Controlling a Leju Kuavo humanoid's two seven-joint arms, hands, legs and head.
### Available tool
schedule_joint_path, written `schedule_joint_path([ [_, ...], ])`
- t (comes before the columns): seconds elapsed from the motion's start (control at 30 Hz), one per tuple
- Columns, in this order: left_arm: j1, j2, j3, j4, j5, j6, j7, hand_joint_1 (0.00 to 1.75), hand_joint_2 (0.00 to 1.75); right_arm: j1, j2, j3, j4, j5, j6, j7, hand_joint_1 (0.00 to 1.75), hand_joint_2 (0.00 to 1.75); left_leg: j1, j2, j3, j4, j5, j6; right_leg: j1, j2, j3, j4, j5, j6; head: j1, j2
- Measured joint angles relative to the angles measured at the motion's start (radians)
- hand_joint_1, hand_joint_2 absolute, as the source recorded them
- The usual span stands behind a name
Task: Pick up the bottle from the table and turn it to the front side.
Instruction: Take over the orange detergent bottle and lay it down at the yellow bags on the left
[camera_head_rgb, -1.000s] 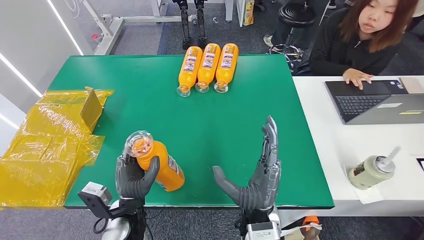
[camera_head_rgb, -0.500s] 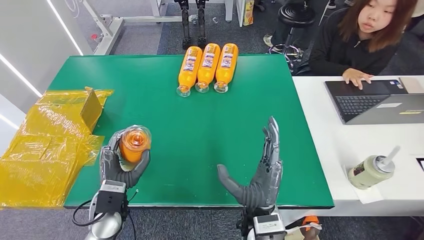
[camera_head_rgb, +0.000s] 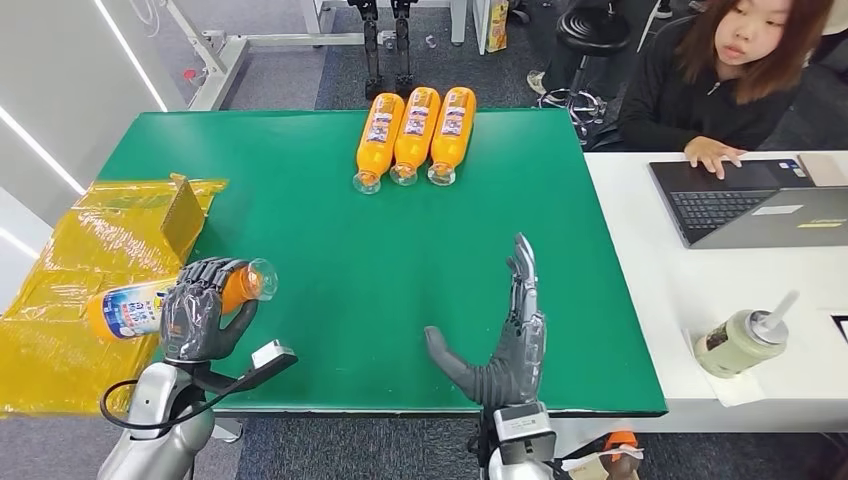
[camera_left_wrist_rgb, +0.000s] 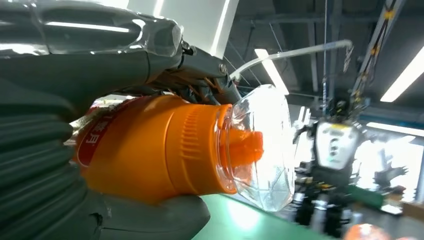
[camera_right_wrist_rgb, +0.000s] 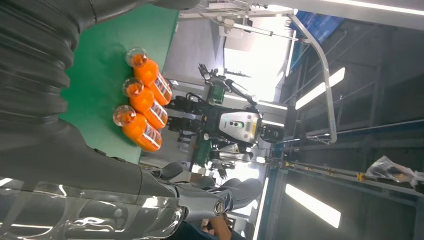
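We see the green counter (camera_head_rgb: 420, 290) with yellow plastic wrapping (camera_head_rgb: 60, 310) at its left edge and three orange bottles (camera_head_rgb: 416, 135) lying side by side at the far edge, unchanged. Our left hand (camera_head_rgb: 200, 315) has swung outward toward the left edge since half a second ago, its fingers (camera_head_rgb: 205, 275) clamped on the orange bottle (camera_head_rgb: 140, 308), which was upright then and now lies sideways in the air, clear cap toward the counter's middle, label showing. Our right hand (camera_head_rgb: 505, 345) stays raised near the front edge, fingers apart, empty.
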Motion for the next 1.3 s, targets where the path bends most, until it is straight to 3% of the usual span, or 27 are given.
schedule_joint_path([
  [0.17, -0.084, 0.004, 0.041, 0.188, -0.216, 0.001, 0.130, 1.75, 1.75, -0.021, 0.000, 0.015, 0.034, -0.010, 0.000, 0.000, 0.00, 1.75, 0.000, 0.000, 0.000, 0.000, 0.000, 0.000, 0.000, 0.000, 0.000, 0.000, 0.000, 0.000, 0.000, 0.000],
  [0.3, -0.123, 0.007, 0.041, 0.277, -0.274, 0.002, 0.167, 1.75, 1.75, -0.027, 0.000, 0.020, 0.049, -0.018, 0.000, 0.000, 0.00, 1.75, 0.000, 0.000, 0.000, 0.000, 0.000, 0.000, 0.000, 0.000, 0.000, 0.001, 0.000, 0.000, 0.000, 0.000],
  [0.33, -0.128, 0.007, 0.041, 0.291, -0.276, 0.002, 0.168, 1.43, 1.75, -0.028, 0.000, 0.020, 0.051, -0.018, 0.000, 0.000, 0.00, 1.75, 0.000, 0.000, 0.000, 0.000, 0.000, 0.000, 0.000, 0.000, 0.000, 0.001, 0.000, 0.000, 0.000, 0.000],
  [0.43, -0.140, 0.008, 0.041, 0.322, -0.283, 0.003, 0.174, 0.12, 1.75, -0.030, 0.000, 0.021, 0.056, -0.018, 0.000, 0.000, 0.00, 1.75, 0.000, 0.000, 0.000, 0.000, 0.000, 0.000, 0.000, 0.000, -0.001, 0.001, 0.000, 0.000, 0.000, 0.000],
  [0.47, -0.147, 0.008, 0.041, 0.337, -0.291, 0.002, 0.184, 0.00, 1.75, -0.030, 0.000, 0.021, 0.058, -0.017, 0.000, 0.000, 0.00, 1.75, 0.000, 0.000, 0.000, 0.000, 0.000, 0.000, 0.000, 0.000, -0.001, 0.001, 0.000, 0.000, 0.000, 0.000],
  [0.6, -0.179, 0.007, 0.038, 0.413, -0.308, 0.002, 0.229, 0.00, 1.75, -0.028, 0.000, 0.021, 0.061, -0.008, 0.000, 0.000, 0.00, 1.75, 0.000, 0.001, 0.000, 0.000, 0.000, 0.000, 0.000, 0.001, -0.001, 0.001, 0.000, 0.000, 0.000, 0.000],
  [0.77, -0.197, 0.005, 0.038, 0.458, -0.295, 0.003, 0.221, 0.00, 1.75, -0.021, 0.000, 0.021, 0.061, 0.005, 0.000, 0.000, 0.00, 1.75, 0.000, 0.001, 0.000, 0.000, 0.000, -0.001, 0.000, 0.001, -0.001, 0.001, 0.000, -0.001, 0.000, 0.000],
  [1.03, -0.204, -0.004, 0.072, 0.445, -0.093, -0.050, -0.012, 0.00, 1.75, -0.004, 0.000, 0.007, 0.060, 0.020, 0.000, 0.000, 0.00, 1.75, 0.000, 0.001, 0.000, 0.000, 0.000, -0.001, 0.000, 0.001, -0.001, 0.001, 0.000, -0.001, 0.000, 0.000],
  [1.13, -0.167, -0.005, 0.084, 0.361, 0.024, -0.113, -0.093, 0.00, 1.75, 0.002, 0.000, -0.006, 0.059, 0.021, 0.000, 0.000, 0.00, 1.75, 0.000, 0.001, 0.000, 0.000, 0.000, -0.001, 0.000, 0.002, -0.001, 0.001, 0.000, -0.001, 0.000, 0.000],
  [1.3, -0.011, -0.010, 0.083, 0.056, 0.288, -0.219, -0.181, 0.00, 1.75, 0.013, 0.000, -0.020, 0.057, 0.018, 0.000, 0.000, 0.00, 1.75, 0.000, 0.004, 0.000, 0.000, 0.000, -0.001, 0.000, 0.004, -0.003, 0.000, 0.000, -0.001, 0.000, 0.000],
])
